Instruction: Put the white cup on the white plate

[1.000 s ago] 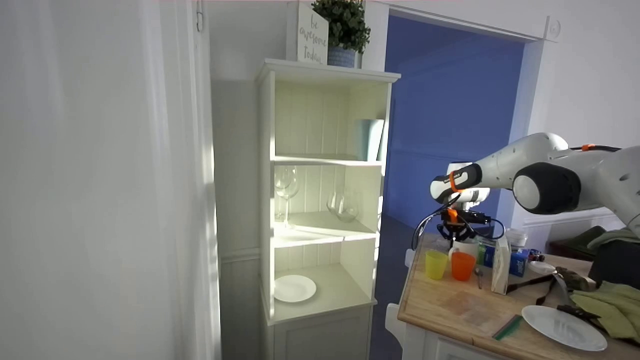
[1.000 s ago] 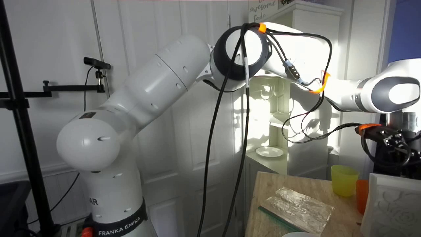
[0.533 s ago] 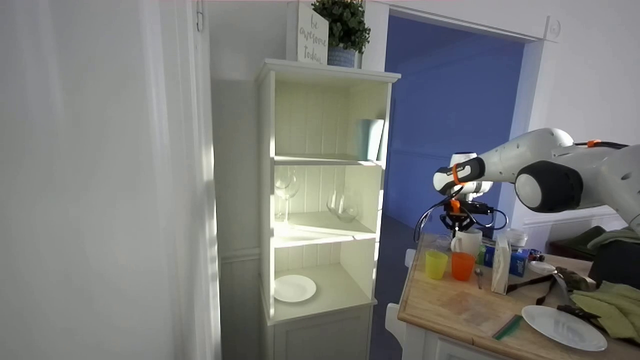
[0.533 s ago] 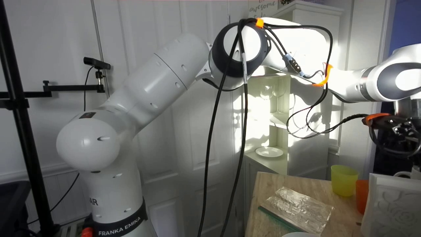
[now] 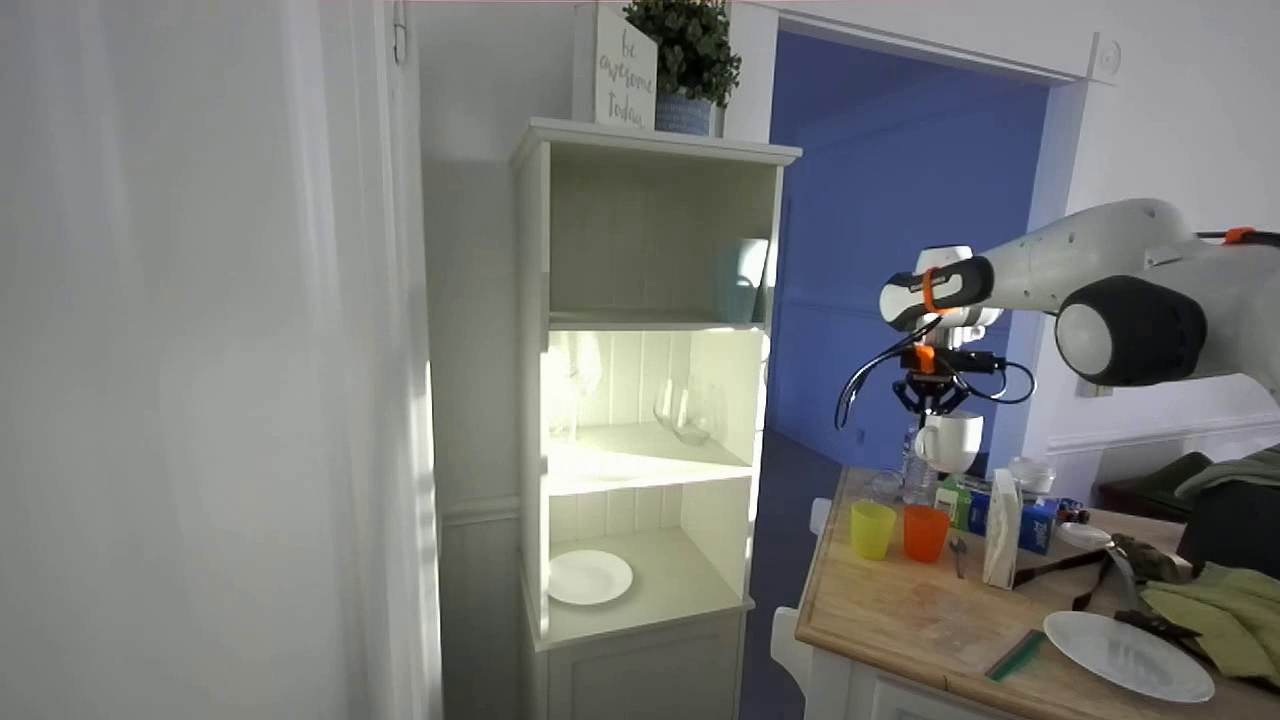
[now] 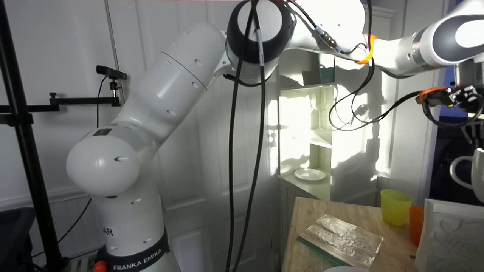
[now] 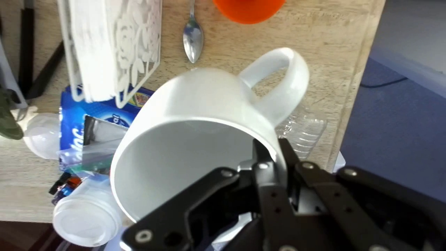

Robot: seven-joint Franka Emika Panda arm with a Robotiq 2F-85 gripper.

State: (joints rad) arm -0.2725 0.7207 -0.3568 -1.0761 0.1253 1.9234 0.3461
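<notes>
My gripper (image 5: 925, 412) is shut on the rim wall of the white cup (image 5: 955, 443), one finger inside and one outside. The cup hangs above the far part of the wooden table, slightly tilted, in an exterior view. In the wrist view its open mouth faces the camera, and the cup (image 7: 205, 94) has its handle beside the gripper (image 7: 271, 148). At the right edge of an exterior view the cup (image 6: 477, 175) is partly cut off. The white plate (image 5: 1128, 655) lies on the table's near right part; only its edge (image 6: 345, 269) shows in an exterior view.
A yellow cup (image 5: 872, 530), an orange cup (image 5: 925, 533), a spoon (image 5: 958, 555) and a white napkin holder (image 5: 1003, 530) stand or lie below the held cup. A clear bottle (image 5: 918, 475) is behind. Another plate (image 5: 588, 577) sits in the cabinet.
The gripper and arm have risen, moving slightly right in an exterior view. The white cup has been lifted off the table with them. The plates have not moved.
</notes>
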